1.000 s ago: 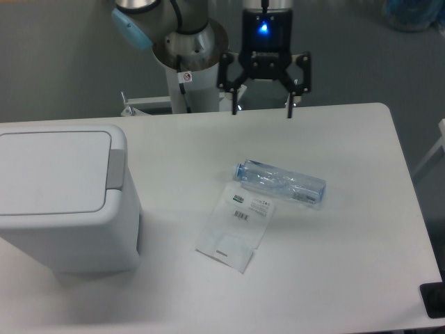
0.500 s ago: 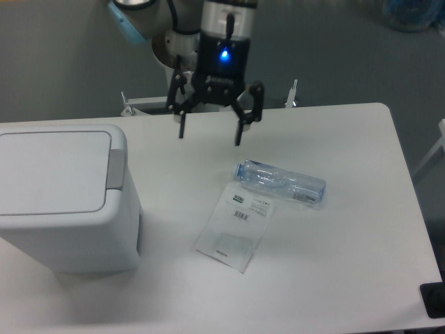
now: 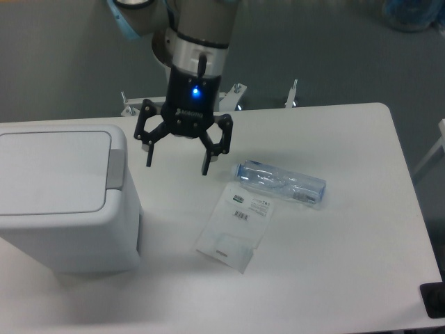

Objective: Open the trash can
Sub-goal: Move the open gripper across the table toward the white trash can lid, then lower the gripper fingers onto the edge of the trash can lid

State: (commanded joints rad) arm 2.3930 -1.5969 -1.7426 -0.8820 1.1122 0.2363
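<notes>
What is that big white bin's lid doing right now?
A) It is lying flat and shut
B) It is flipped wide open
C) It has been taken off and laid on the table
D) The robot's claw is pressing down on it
A: the trash can has its lid lying flat and closed, while the open end effector hangs to its right, not touching it.

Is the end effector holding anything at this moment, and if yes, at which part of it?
Nothing is held. The end effector is open, with empty space between its fingers, above the table between the trash can and the plastic bottle.
</notes>
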